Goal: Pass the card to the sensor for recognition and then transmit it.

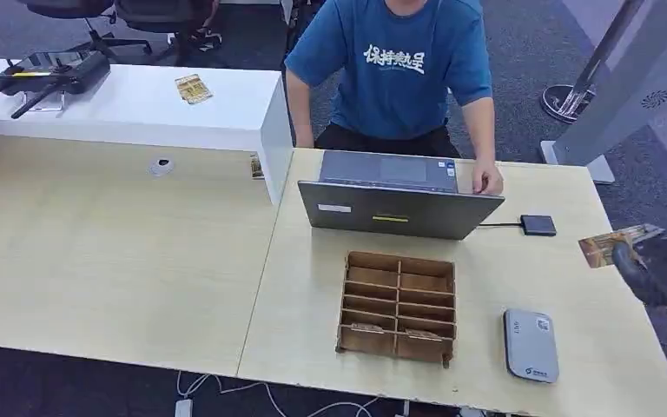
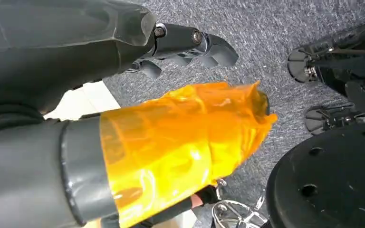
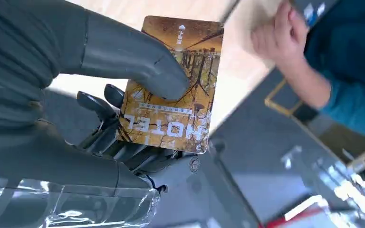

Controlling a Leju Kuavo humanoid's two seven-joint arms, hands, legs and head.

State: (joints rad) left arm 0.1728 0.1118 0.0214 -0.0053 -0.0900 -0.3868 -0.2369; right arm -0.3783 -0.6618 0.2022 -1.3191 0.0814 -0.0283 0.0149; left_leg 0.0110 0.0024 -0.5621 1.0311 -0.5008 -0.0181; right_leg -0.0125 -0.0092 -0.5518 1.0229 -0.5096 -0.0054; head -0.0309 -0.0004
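One card [image 3: 173, 83] is in the robot's grasp: the right hand [image 3: 123, 114] pinches it between the thick grey thumb, pressed on its printed face, and the darker fingers [image 3: 95, 102] behind it. The card carries a brown, tree-like picture and the word HOTEL in white. In the head view that same card [image 1: 618, 243] pokes out from the right hand [image 1: 660, 265] at the right edge of the table [image 1: 139, 261], well apart from the reader.

One grey card reader [image 1: 531, 344] lies flat near the table's front edge, just beside one wooden sorting box [image 1: 398, 306]. The box is split into two columns of narrow slots; two slots near the front seem to hold cards (too small to be sure). One open laptop [image 1: 397, 193] stands behind the box, and one small black device [image 1: 538, 225] is wired to it on the right.

One person in a blue T-shirt [image 1: 399, 69] sits behind the laptop, a hand [image 1: 486, 181] resting by its edge. On the white counter [image 1: 139, 104] behind lie one more card [image 1: 193, 88] and one black controller [image 1: 52, 74].

Left hand [image 2: 190, 45]: fingers curled inward with nothing in them, hanging over grey carpet, its thumb wrapped in orange film [image 2: 180, 142].
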